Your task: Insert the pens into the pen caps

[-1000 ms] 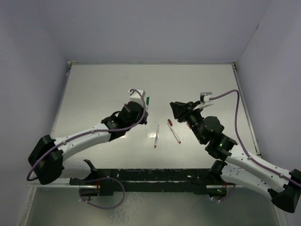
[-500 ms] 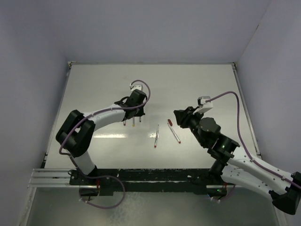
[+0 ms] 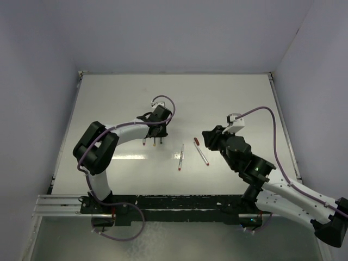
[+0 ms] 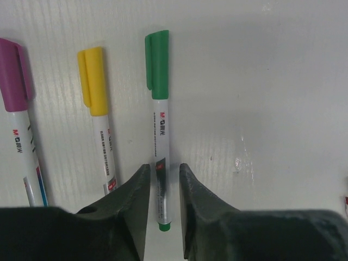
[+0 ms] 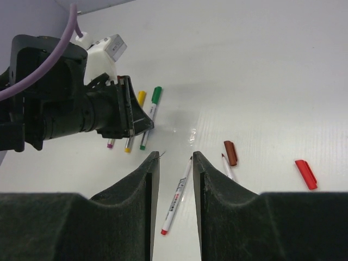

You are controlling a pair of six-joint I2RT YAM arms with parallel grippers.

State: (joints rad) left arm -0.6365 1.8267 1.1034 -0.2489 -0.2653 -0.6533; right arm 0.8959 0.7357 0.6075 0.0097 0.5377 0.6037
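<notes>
The green-capped pen (image 4: 159, 125) lies flat on the table (image 4: 261, 81) with its cap seated. The left gripper (image 4: 163, 169) has its jaws slightly apart on either side of the pen's tail end, so I judge the pen lies free rather than gripped. Just left of it lie the yellow-capped pen (image 4: 100, 125) and, beyond that, the magenta-capped pen (image 4: 22, 125), parallel in a row of finished work. Well apart to its right are a bare pen (image 5: 176, 198), a second bare pen (image 5: 227, 166), the dark red cap (image 5: 231, 153) and, farther out, the red cap (image 5: 306, 174). The right gripper (image 5: 175, 157) hovers over these with its jaws apart and empty, seemingly lining up on the bare pen.
</notes>
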